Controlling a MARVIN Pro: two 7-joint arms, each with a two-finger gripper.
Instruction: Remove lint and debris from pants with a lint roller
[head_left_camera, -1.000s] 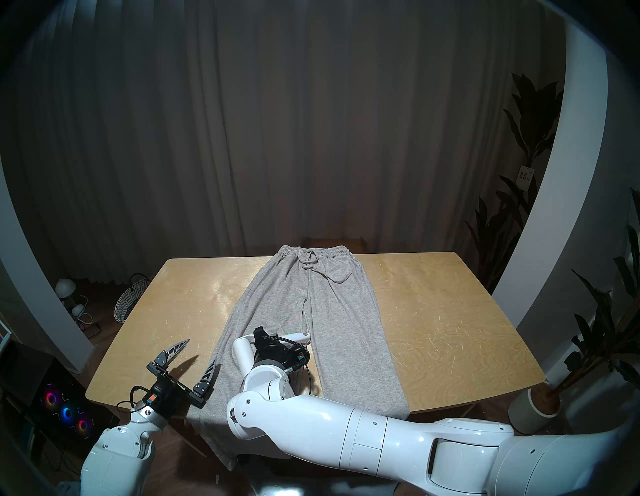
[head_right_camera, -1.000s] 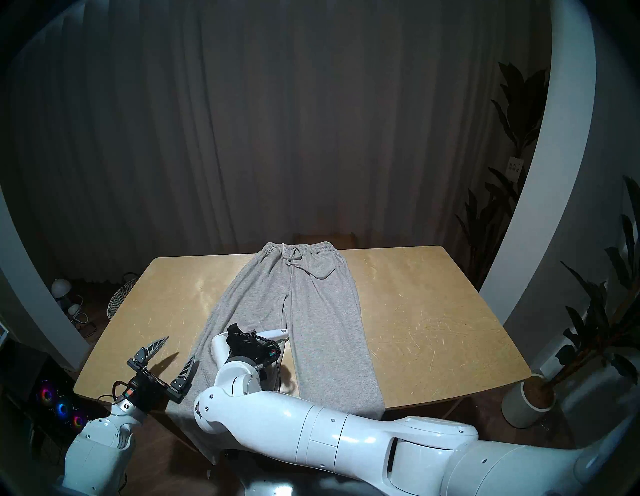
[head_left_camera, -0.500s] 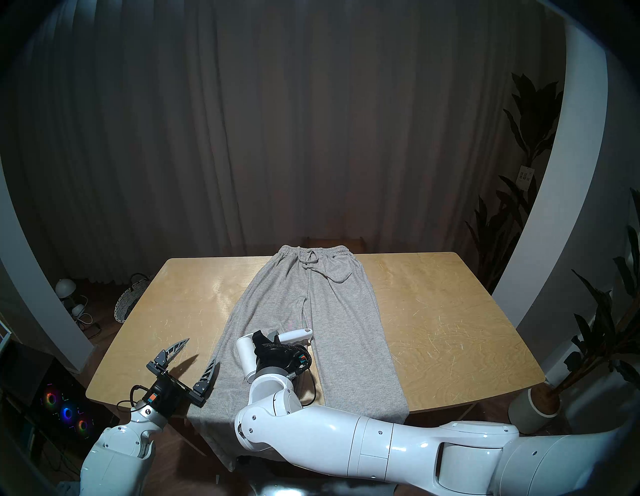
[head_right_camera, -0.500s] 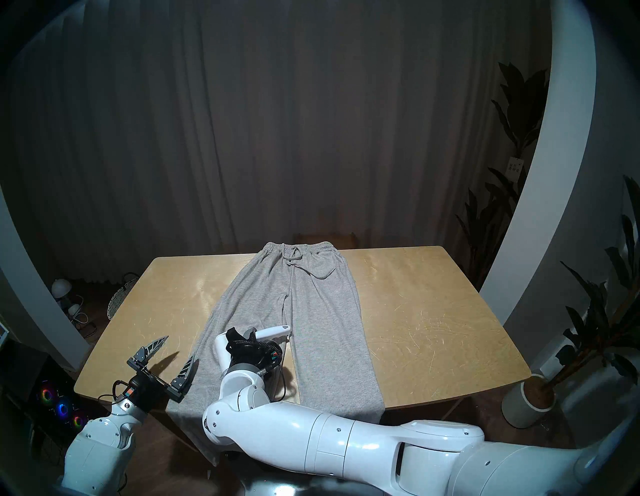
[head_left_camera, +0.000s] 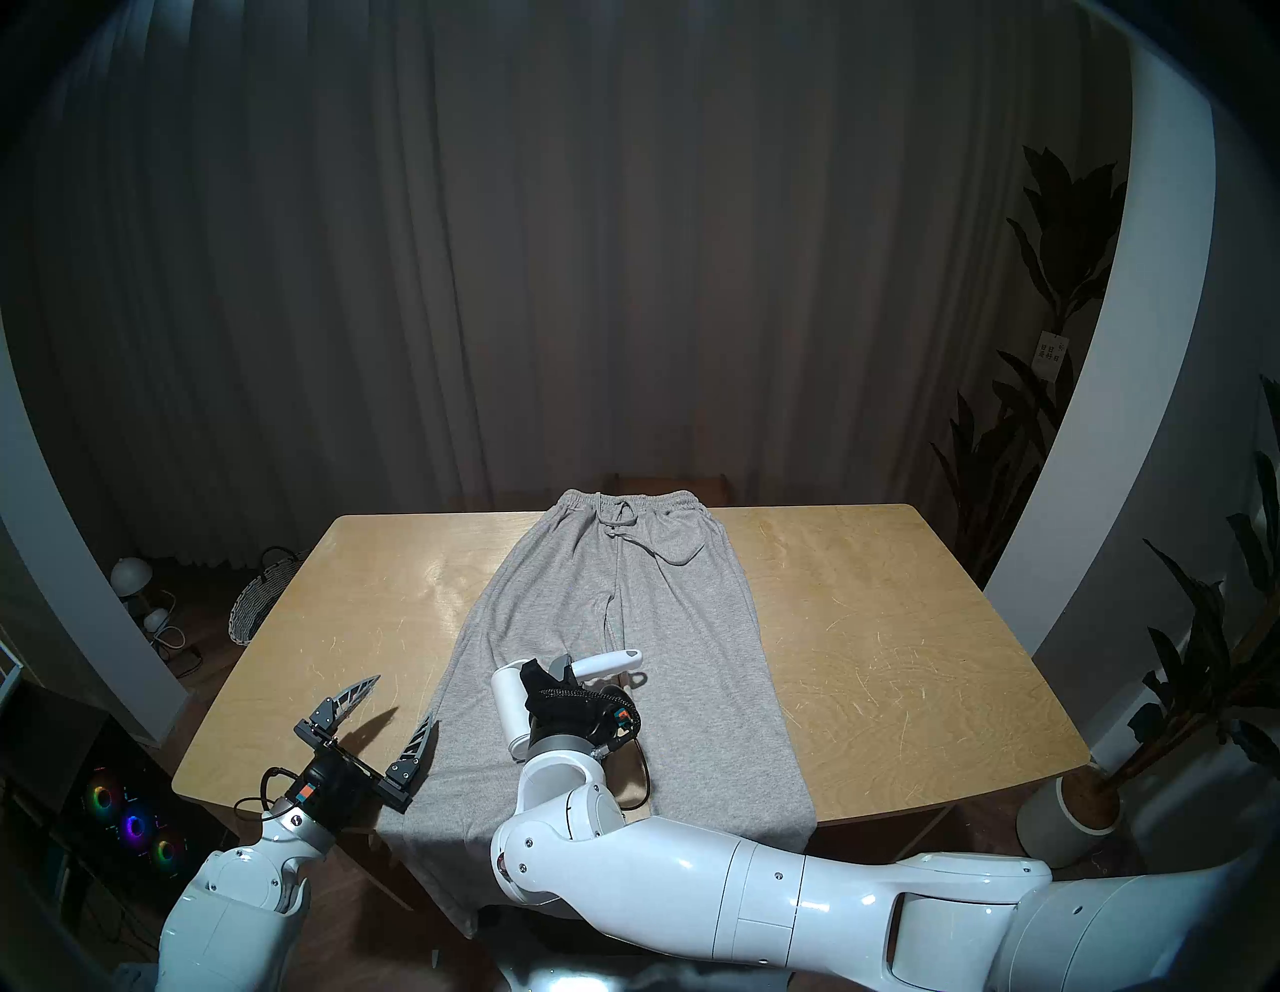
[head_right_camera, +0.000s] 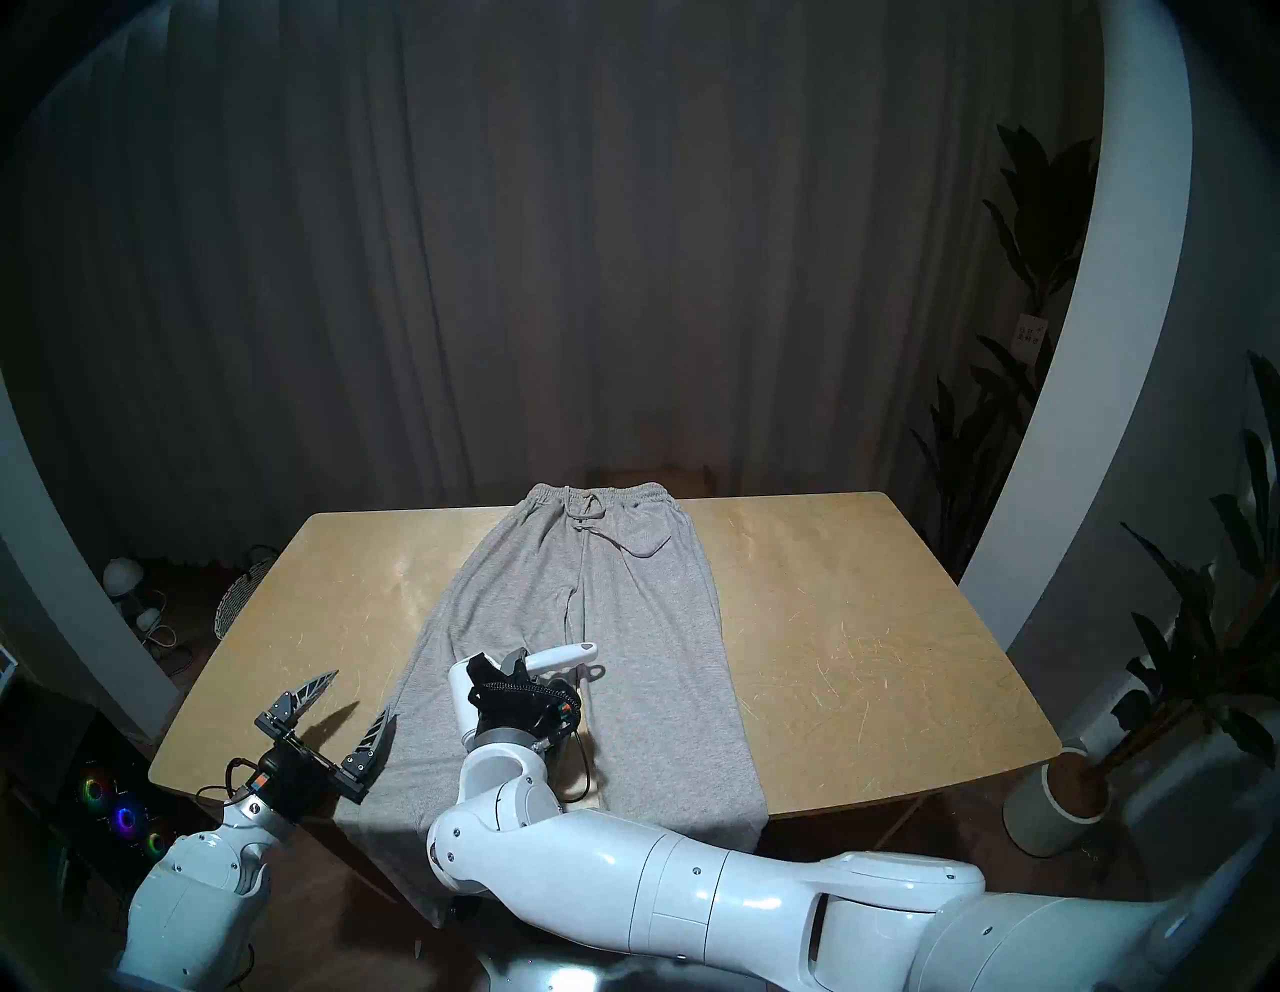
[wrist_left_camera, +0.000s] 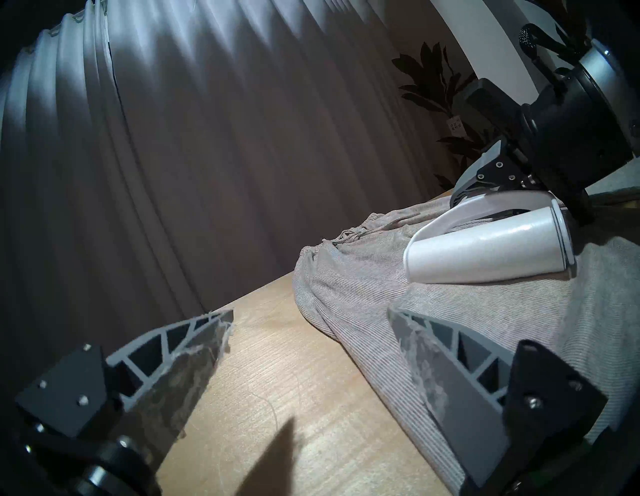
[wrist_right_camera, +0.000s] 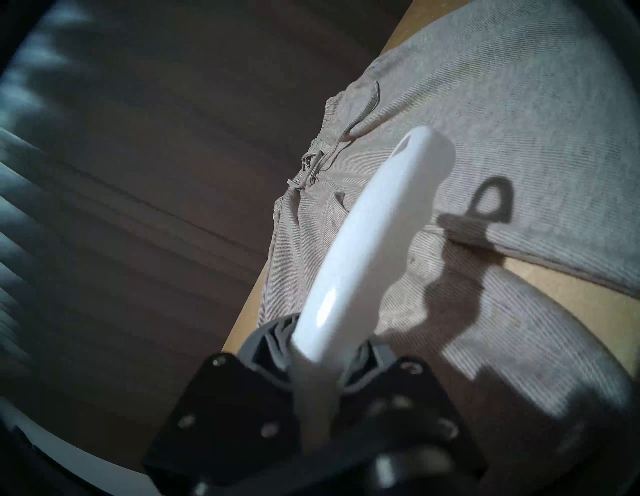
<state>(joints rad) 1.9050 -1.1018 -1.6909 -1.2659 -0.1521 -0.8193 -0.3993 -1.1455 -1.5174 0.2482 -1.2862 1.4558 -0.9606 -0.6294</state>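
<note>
The grey pants (head_left_camera: 692, 623) lie lengthwise on the table, waistband at the far edge and hems hanging over the near edge; they also show in the other head view (head_right_camera: 658, 609). My right gripper (head_left_camera: 561, 670) is shut on the handle of the white lint roller (head_left_camera: 511, 706). The roller's cylinder (wrist_left_camera: 485, 249) rests on the left pant leg, and its handle (wrist_right_camera: 363, 235) points toward the right leg. My left gripper (head_left_camera: 405, 703) is open and empty over the table at the left leg's outer edge. I cannot make out any red-pink flecks.
The wooden table (head_left_camera: 866, 623) has bare wood on both sides of the pants. On the floor are a woven basket (head_left_camera: 260, 603) at the left, a computer with glowing fans (head_left_camera: 131, 817) at the near left, and a potted plant (head_left_camera: 1067, 817) at the right.
My right gripper has carried the lint roller to the right across the left pant leg, and the handle has swung up a little. The left arm has not moved.
</note>
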